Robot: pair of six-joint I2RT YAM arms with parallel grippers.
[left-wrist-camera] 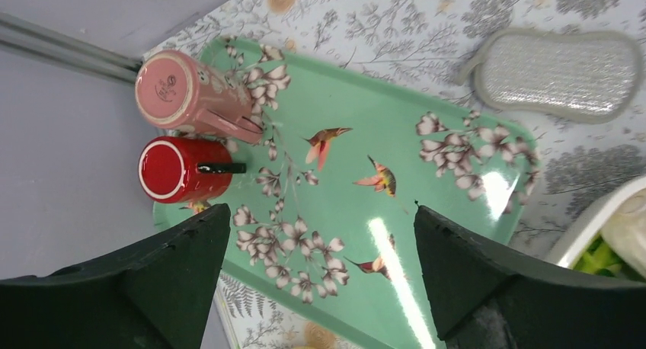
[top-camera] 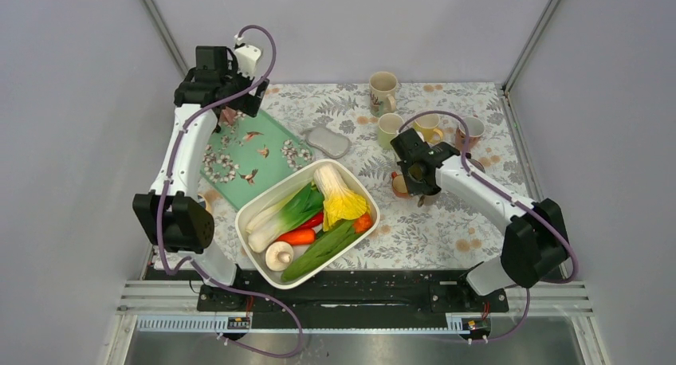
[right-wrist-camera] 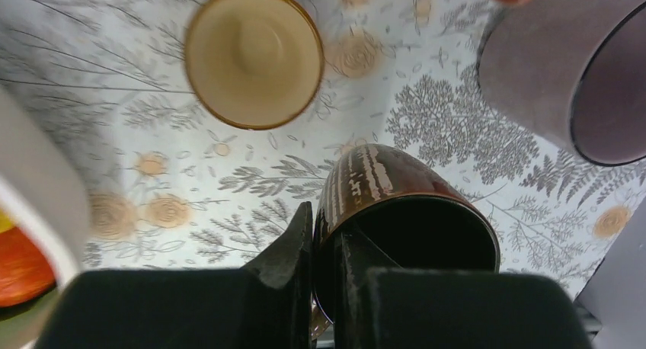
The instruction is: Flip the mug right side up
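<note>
A dark brown glazed mug (right-wrist-camera: 381,177) is caught by its rim in my right gripper (right-wrist-camera: 326,219), one finger inside the wall and one outside. It is tilted above the floral cloth, mouth toward the wrist camera. From above, only a sliver of this mug (top-camera: 396,186) shows under the right gripper (top-camera: 414,175). My left gripper (left-wrist-camera: 320,208) hangs open and empty over the green tray (left-wrist-camera: 396,136). At the tray's far corner a pink mug (left-wrist-camera: 183,94) and a red mug (left-wrist-camera: 179,170) show their bases. In the top view the left gripper (top-camera: 227,90) is over that corner.
A cream mug (right-wrist-camera: 254,56) stands upright beside the brown one, and a grey mug (right-wrist-camera: 548,67) is close on the other side. More mugs (top-camera: 383,90) stand at the back. A white basin of vegetables (top-camera: 263,257) sits in front, a grey sponge (top-camera: 328,142) by the tray.
</note>
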